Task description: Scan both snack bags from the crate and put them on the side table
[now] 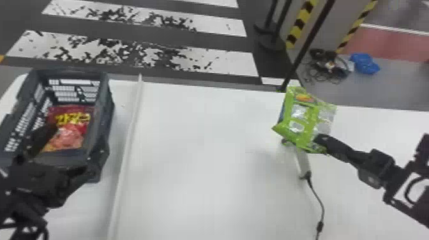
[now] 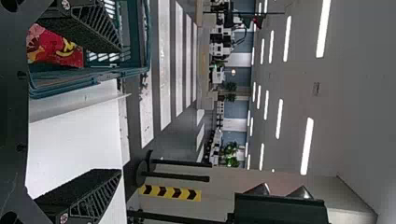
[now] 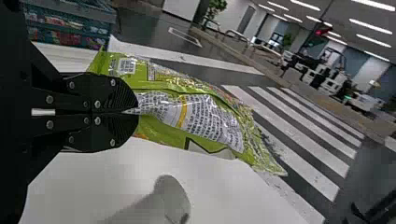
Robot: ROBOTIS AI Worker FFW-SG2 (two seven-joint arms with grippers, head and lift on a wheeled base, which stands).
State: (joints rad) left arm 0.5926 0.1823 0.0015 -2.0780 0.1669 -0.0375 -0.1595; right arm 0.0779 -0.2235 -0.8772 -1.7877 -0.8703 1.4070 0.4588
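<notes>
Black arms (image 1: 376, 166), ribbed fingers (image 3: 125, 95), silvery screws (image 3: 112, 82)

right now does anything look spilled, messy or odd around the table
Nothing looks spilled. Tangled black cables lie heaped on the floor beyond the table, beside a crumpled blue bundle, which looks untidy. A white crosswalk stripe is blotched black, as if worn.

**Crosswalk stripes (image 1: 229, 62) indoors, and they're pretty scuffed**

So yeah, white stripes on dark floor, black patches all over some of them. Off to the right there's a tangle of black cables (image 1: 340, 68) with something blue (image 1: 365, 65) just beside it, plus black-and-yellow striping (image 1: 300, 24) near some black poles (image 1: 284, 17). Left wrist view's got long ceiling lights (image 2: 323, 28) and green plants (image 2: 229, 151).
</notes>
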